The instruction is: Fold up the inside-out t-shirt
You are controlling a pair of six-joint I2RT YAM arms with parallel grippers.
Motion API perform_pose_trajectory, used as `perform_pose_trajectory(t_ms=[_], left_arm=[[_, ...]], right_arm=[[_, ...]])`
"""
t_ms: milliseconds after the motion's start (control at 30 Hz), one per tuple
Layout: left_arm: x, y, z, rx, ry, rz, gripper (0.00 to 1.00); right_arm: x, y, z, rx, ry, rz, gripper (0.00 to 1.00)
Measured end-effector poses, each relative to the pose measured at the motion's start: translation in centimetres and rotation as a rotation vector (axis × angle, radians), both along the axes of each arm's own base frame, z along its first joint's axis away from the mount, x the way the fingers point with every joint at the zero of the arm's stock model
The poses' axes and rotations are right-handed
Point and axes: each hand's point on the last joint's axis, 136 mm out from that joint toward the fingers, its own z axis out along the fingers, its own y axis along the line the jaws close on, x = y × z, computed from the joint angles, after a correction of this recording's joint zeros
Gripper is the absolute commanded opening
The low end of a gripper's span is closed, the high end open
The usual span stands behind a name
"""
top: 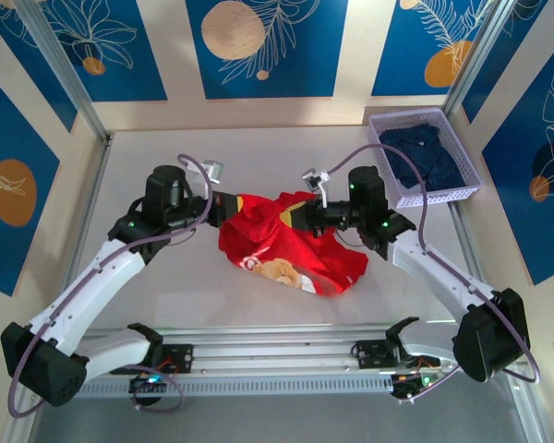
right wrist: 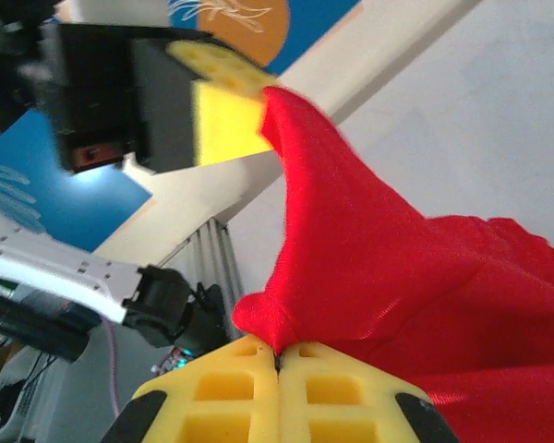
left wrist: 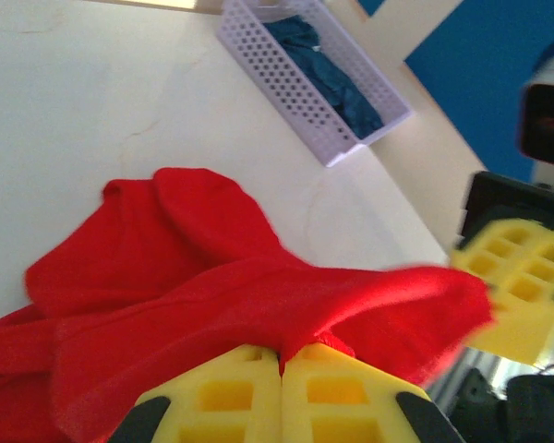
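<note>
Two pinches hold the inside-out t-shirt (top: 286, 249) bunched at mid-bench (top: 166, 166): left end effector (left wrist: 280, 355) and right end effector (right wrist: 277, 355) each clamp its edge. Soft, light, floppy; hems likely grip best.

Two slim white-shelled robot arms, the left arm (top: 92, 277) and the right arm (top: 439, 268), have bulky black joint housings (top: 171, 189), small green lights (top: 385, 221) and looping mauve-grey cables (top: 423, 208). The left gripper (left wrist: 280, 355) and right gripper (right wrist: 277, 355) have yellow plastic waffle-gridded fingers (left wrist: 223, 395).
</note>
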Motion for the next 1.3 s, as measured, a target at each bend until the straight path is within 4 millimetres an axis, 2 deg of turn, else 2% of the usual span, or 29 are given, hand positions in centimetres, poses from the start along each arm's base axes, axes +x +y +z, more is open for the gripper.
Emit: perform_pose_trajectory(t_ms=[233, 433, 567, 633, 800, 933, 1067, 1300], left_arm=[[-1.5, -2.0, 2.9, -0.161, 0.009, -0.122, 0.00], [-2.0, -2.3, 3.5, -0.195, 0.029, -0.146, 0.00], [-2.0, -2.3, 3.5, -0.199, 0.034, -0.148, 0.00], [-2.0, -2.3, 3.5, -0.200, 0.037, -0.147, 0.00], [-1.9, -2.4, 3.2, -0.197, 0.044, -0.146, 0.00], [-1.8, -2.4, 3.1, -0.195, 0.047, -0.145, 0.00], [-1.7, -2.5, 3.2, -0.195, 0.047, -0.146, 0.00], [-1.7, -2.5, 3.1, -0.193, 0.050, -0.146, 0.00]], right_arm=[[2.7, -0.8, -1.9, -0.187, -0.009, -0.193, 0.21], [3.5, -1.6, -3.6, -0.352, -0.048, -0.296, 0.29], [2.7, -2.1, -4.0, -0.427, -0.108, -0.308, 0.31], [1.9, -2.0, -3.4, -0.438, -0.163, -0.293, 0.30], [-1.7, -1.3, -1.1, -0.407, -0.318, -0.211, 0.25], [-2.9, 0.0, -0.4, -0.389, -0.394, -0.151, 0.26], [-2.8, 1.4, -1.2, -0.416, -0.424, -0.102, 0.28], [-0.5, 3.1, -2.1, -0.475, -0.444, -0.102, 0.34]])
